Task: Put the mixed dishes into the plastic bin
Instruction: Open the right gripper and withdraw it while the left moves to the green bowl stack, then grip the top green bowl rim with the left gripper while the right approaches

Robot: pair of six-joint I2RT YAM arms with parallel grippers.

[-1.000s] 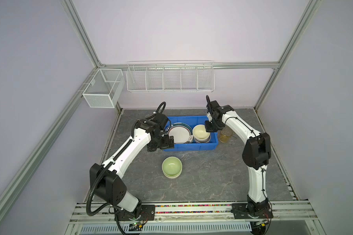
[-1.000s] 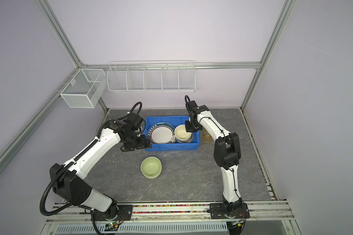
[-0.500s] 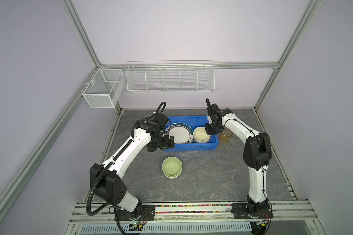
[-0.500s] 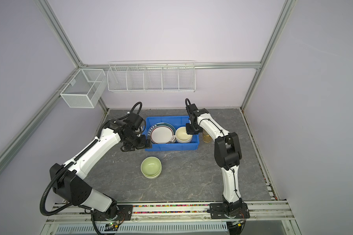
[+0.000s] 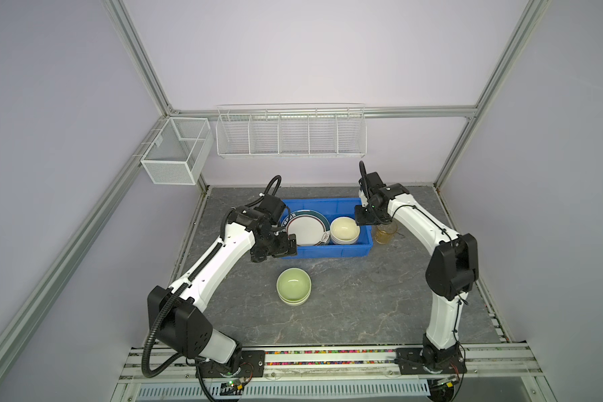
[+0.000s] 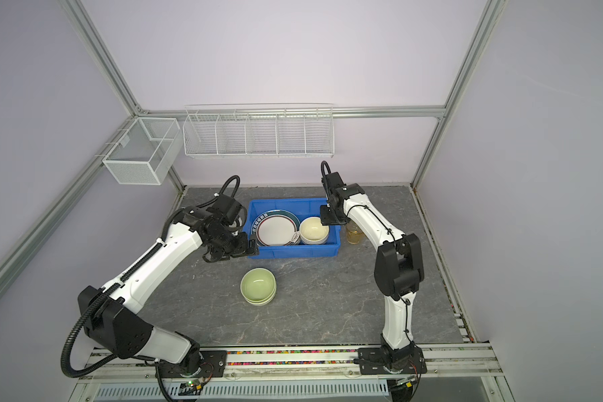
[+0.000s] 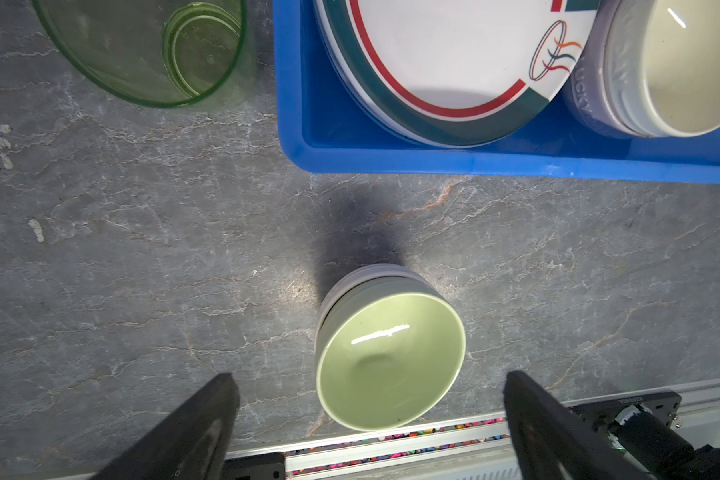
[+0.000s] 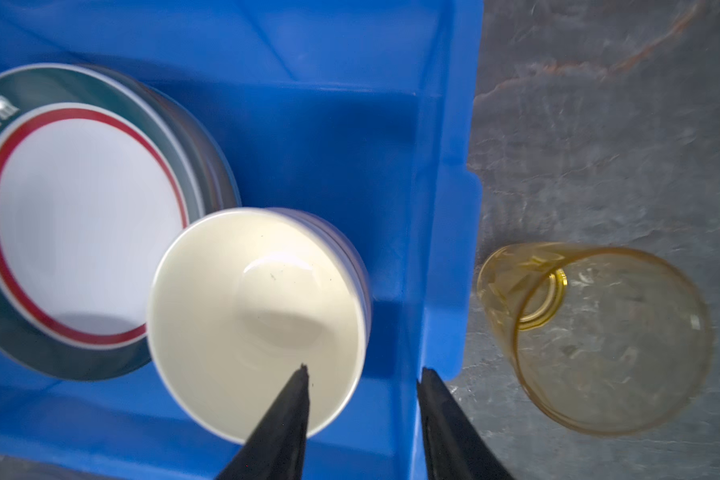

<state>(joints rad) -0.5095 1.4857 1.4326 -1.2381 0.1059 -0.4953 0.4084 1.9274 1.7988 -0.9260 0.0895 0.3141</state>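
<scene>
The blue plastic bin (image 5: 324, 251) sits toward the back of the grey stone-patterned counter (image 5: 362, 296). Inside it lies a white plate with a teal and red rim (image 5: 305, 230), stacked on others whose edges alone show. Next to the plate, at the bin's right end, stands a cream bowl (image 5: 344, 229) nested in a lilac bowl (image 7: 591, 83).

The right gripper (image 8: 365, 369) hangs over that end of the bin. Its jaws are parted and grasp nothing: one finger is over the cream bowl's inside, and the other is over the bin's end wall. Just outside that wall an amber cup (image 8: 599, 340) stands upright on the counter.

The left gripper (image 7: 368, 376) hovers at the bin's near left corner, with its jaws spread wide and empty. The left wrist view looks between them at a pale green bowl (image 7: 387, 361), the top one of a small stack. That stack stands on the open counter in front of the bin, apart from it. A translucent green cup (image 7: 150, 50) stands on the counter beside the bin's left end, and the left arm hides it in both top views.
</scene>
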